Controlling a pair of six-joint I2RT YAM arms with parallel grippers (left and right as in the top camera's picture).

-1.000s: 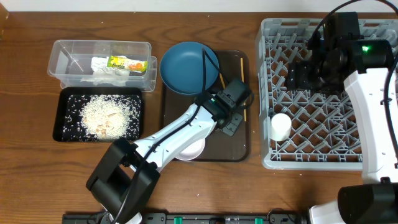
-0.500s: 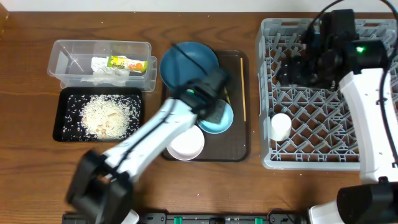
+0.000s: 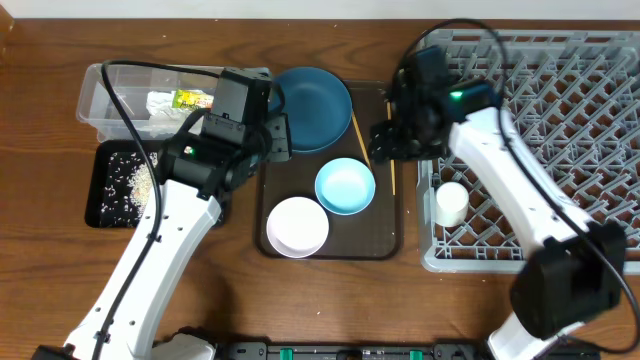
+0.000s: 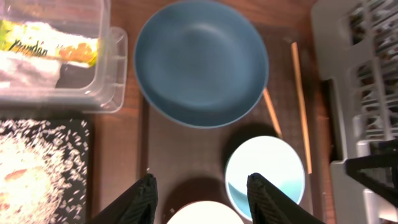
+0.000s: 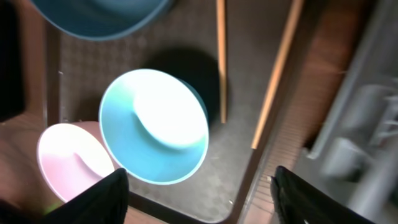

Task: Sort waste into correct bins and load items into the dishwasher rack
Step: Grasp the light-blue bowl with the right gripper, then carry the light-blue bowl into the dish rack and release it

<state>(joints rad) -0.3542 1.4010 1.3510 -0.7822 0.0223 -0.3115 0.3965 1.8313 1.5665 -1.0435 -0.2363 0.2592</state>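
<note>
The large dark blue bowl [image 3: 312,108], the light blue bowl [image 3: 345,186] and the white bowl [image 3: 297,227] sit on the brown tray [image 3: 380,240]. Two chopsticks lie on the tray's right part, one [image 3: 391,165] along its edge and one [image 3: 356,130] beside the dark bowl. The white cup [image 3: 450,203] stands in the grey rack [image 3: 560,130]. My left gripper [image 4: 202,186] is open and empty above the tray's left edge, beside the dark blue bowl. My right gripper [image 5: 199,186] is open and empty above the tray's right edge, near the chopsticks [image 5: 277,74].
The clear tub [image 3: 110,85] at the back left holds the tissue [image 3: 165,108] and the yellow-green wrapper [image 3: 190,99]. The black tray [image 3: 100,200] in front of it holds rice scraps [image 3: 130,175]. My left arm partly covers both bins.
My left gripper has moved up and left off the tray's middle, leaving the light blue bowl uncovered. My right gripper has moved left from the rack to the tray's right edge.
</note>
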